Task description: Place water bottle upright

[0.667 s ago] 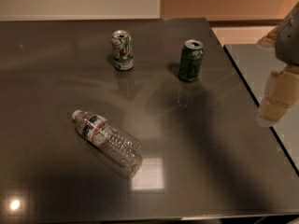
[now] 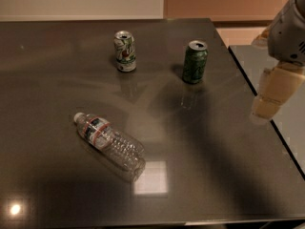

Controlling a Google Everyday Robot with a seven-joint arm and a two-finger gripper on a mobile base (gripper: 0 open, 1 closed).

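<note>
Water bottle [image 2: 108,144] lies on its side well left of gripper [image 2: 271,97], long axis diag., base end nearer it, cap away; grip state can't tell, prob. empty.

The water bottle [image 2: 110,143] is clear ribbed plastic on a glossy, smooth table [image 2: 57,56]. At 3 o'clock the gripper [image 2: 266,108] looks matt plastic. The white can [image 2: 125,51] and green can [image 2: 195,61] look metal.
</note>
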